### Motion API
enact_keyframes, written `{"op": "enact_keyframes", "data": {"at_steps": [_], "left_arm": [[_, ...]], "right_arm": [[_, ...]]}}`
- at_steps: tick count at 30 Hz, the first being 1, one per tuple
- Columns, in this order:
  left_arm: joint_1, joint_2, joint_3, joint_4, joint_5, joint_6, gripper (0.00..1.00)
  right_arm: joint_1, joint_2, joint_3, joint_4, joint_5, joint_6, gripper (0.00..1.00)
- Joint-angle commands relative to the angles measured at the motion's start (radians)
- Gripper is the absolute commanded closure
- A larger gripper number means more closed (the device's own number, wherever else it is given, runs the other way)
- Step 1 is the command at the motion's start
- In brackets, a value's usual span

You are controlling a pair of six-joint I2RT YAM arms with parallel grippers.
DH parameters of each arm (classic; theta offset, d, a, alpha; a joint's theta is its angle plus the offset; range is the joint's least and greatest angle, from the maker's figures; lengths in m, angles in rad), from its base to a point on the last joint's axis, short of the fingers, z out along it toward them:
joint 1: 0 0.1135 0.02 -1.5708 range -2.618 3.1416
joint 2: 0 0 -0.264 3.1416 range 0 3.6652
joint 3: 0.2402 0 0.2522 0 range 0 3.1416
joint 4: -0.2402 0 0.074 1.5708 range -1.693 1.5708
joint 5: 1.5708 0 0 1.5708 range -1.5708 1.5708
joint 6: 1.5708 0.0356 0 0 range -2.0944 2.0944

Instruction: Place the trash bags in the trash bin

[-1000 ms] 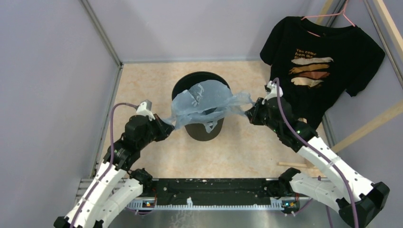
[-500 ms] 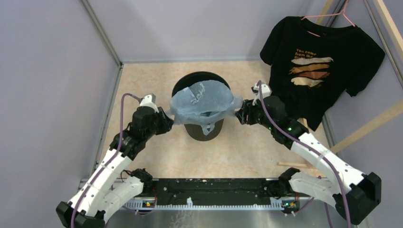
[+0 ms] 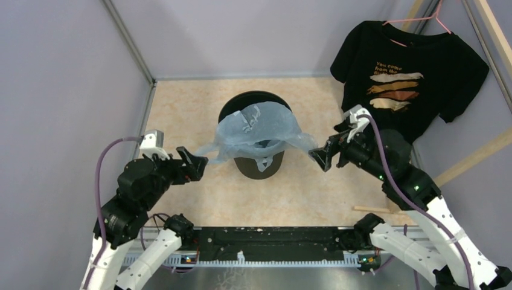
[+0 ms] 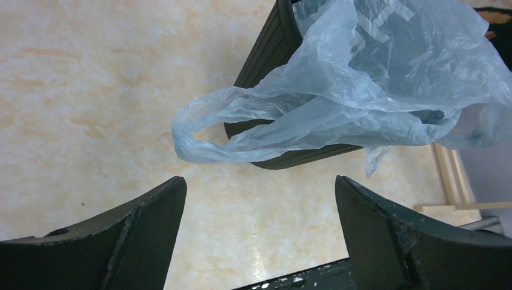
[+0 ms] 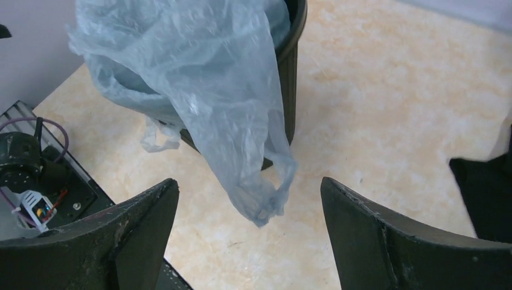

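Wooden strip [image 3: 369, 209]: lies flat on the table [image 3: 181, 109], near the right arm's base.
Left gripper [image 3: 193, 165]: I read its fingers as spread wide with nothing between them. It sits left of the bin and is not touching the bag.
Right gripper [image 3: 320, 158]: fingers equally wide and holding nothing. It sits right of the bin and is not touching the bag.
Left handle loop [image 4: 193, 136]: hangs free over the bin's left side, pointing toward the left gripper.
Right handle loop [image 5: 262, 202]: hangs free over the bin's right side, pointing toward the right gripper.
Trash bag [image 3: 256, 130]: light blue, translucent and crinkled. It is draped across the mouth of the bin with its middle sagging inside, and its edges spill over the rim at left, right and front.
Trash bin [image 3: 259, 166]: round, black and upright, mid-table between my two grippers.
T-shirt [image 3: 410, 78]: black with a print, on a pink hanger [image 3: 422, 21] at far right, well apart from the bin.
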Motion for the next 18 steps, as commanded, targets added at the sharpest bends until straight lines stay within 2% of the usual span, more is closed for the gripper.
{"op": "enact_keyframes", "data": {"at_steps": [1,4,9,13,15,16,18], "left_arm": [[-0.001,0.124,0.044,0.011,0.009,0.154,0.01],[-0.001,0.222,0.057,0.064,0.012,0.215,0.01],[-0.002,0.285,0.004,0.161,0.057,0.234,0.01],[-0.002,0.293,-0.026,0.200,0.018,0.211,0.03],[-0.001,0.296,-0.028,0.212,0.007,0.206,0.05],[-0.002,0.298,-0.027,0.215,0.006,0.206,0.06],[-0.001,0.308,-0.027,0.216,-0.001,0.210,0.08]], "right_arm": [[0.025,0.085,0.129,-0.015,-0.049,-0.178,0.13],[0.118,0.170,0.207,-0.035,0.028,-0.262,0.13],[0.393,0.284,0.273,-0.034,0.381,-0.368,0.12],[0.431,0.377,0.289,0.048,0.569,-0.381,0.16],[0.431,0.416,0.314,0.082,0.621,-0.383,0.25],[0.431,0.425,0.322,0.106,0.636,-0.381,0.33],[0.431,0.428,0.326,0.165,0.654,-0.377,0.58]]}}
